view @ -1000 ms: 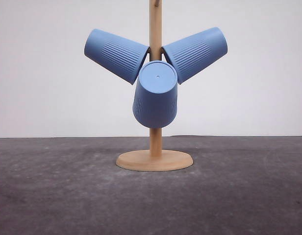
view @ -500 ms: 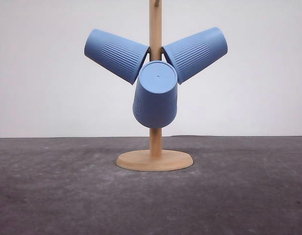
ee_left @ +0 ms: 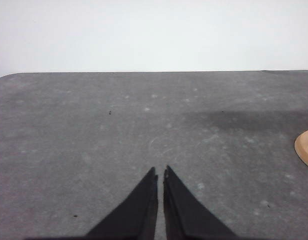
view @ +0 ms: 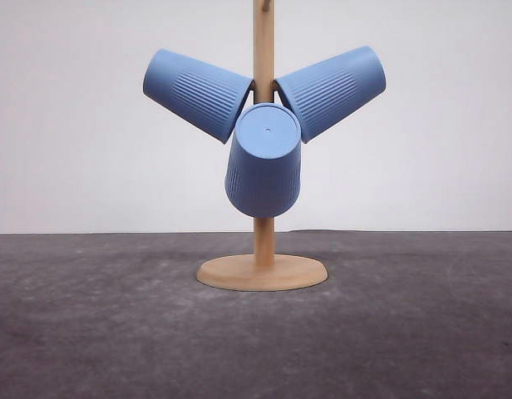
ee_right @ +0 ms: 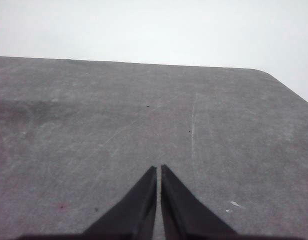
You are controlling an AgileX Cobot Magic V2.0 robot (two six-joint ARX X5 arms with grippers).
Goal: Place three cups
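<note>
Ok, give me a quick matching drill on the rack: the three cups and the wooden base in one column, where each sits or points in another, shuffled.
Column 1:
1. left cup
2. right cup
3. middle cup
4. wooden base

Column 2:
A. flat on the dark table
B. flat bottom faces the camera
C. bottom tilts up toward the robot's right
D. bottom tilts up toward the robot's left

Pairs: 1-D, 2-C, 3-B, 4-A
</note>
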